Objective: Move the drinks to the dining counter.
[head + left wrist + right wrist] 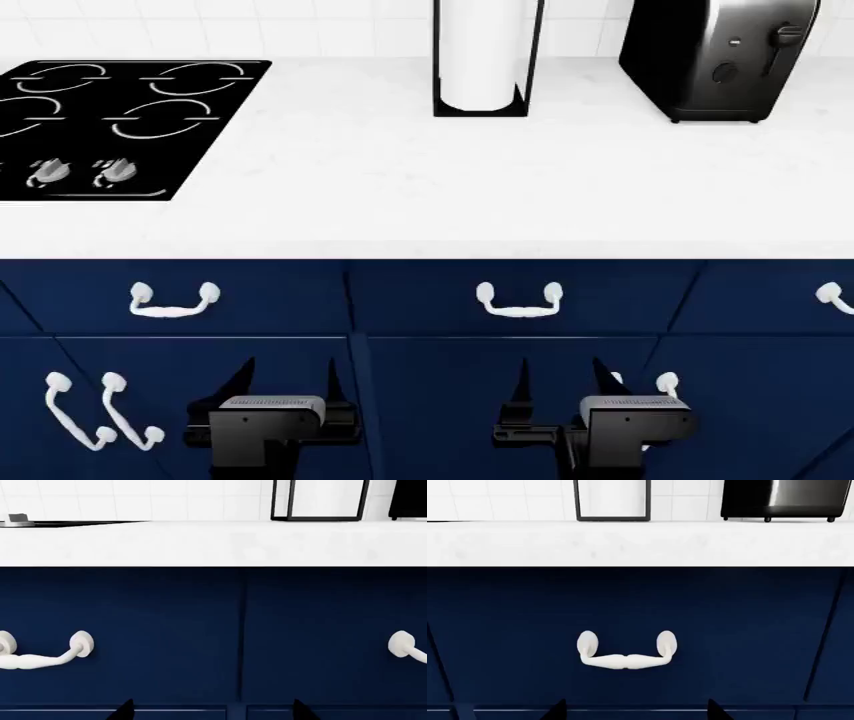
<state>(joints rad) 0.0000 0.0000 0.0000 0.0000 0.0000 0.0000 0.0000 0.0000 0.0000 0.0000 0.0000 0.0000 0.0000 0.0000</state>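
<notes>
Head view, both hands (287,375) (561,375) open, toaster (721,60)

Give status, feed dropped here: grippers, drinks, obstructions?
Left gripper and right gripper open, empty, facing navy drawers. No drinks in view. Nothing blocking.

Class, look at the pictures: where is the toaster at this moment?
In the head view, the toaster stands at the back right of the white counter, against the tiled wall, to the right of the paper towel holder.

Each black pincer (291,372) has pointed tips and a grey-topped boxy wrist block.
</notes>
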